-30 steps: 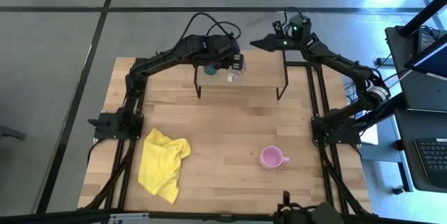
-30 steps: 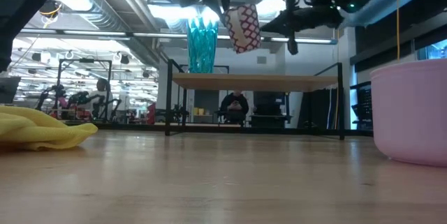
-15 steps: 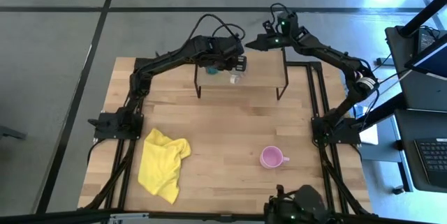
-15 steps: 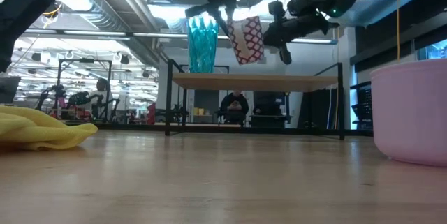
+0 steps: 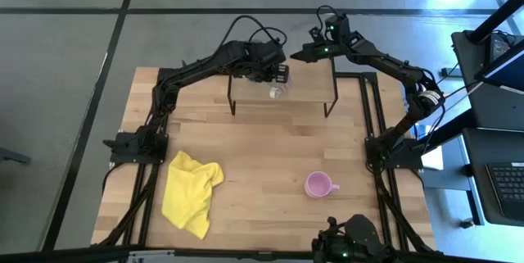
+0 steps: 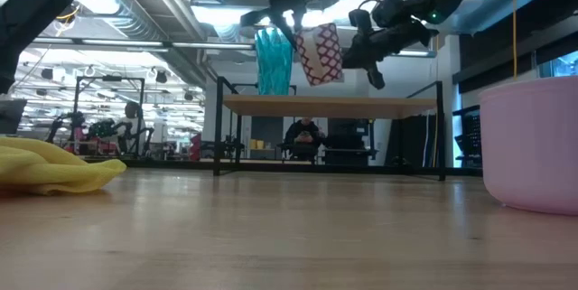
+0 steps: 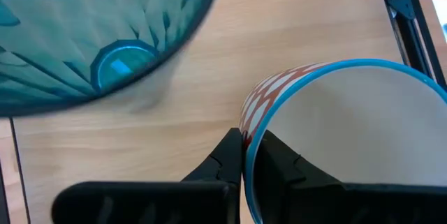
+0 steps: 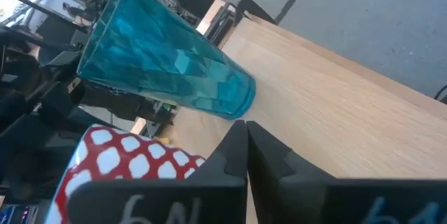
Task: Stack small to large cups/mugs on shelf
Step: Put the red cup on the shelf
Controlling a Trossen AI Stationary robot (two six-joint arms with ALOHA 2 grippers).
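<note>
Pinching the rim of the mug (image 6: pixel 320 53) above the shelf (image 6: pixel 330 105), the left gripper (image 7: pixel 253 155) held it beside the tumbler (image 6: pixel 273 60), probably for nesting, while the shut right gripper (image 8: pixel 246 142) hovered empty nearby.

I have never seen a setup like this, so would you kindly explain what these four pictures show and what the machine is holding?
This is a two-armed robot at a wooden table. One picture looks straight down from above, one looks level across the tabletop, and two come from cameras on the arms' wrists.

The left gripper pinches the rim of a red-and-white patterned mug, holding it in the air above a small raised shelf at the table's far end. A teal tumbler is on that shelf beside it. The right gripper, fingers shut and empty, is over the shelf near the tumbler.

On the table itself lie a yellow cloth and a pink mug.
</note>
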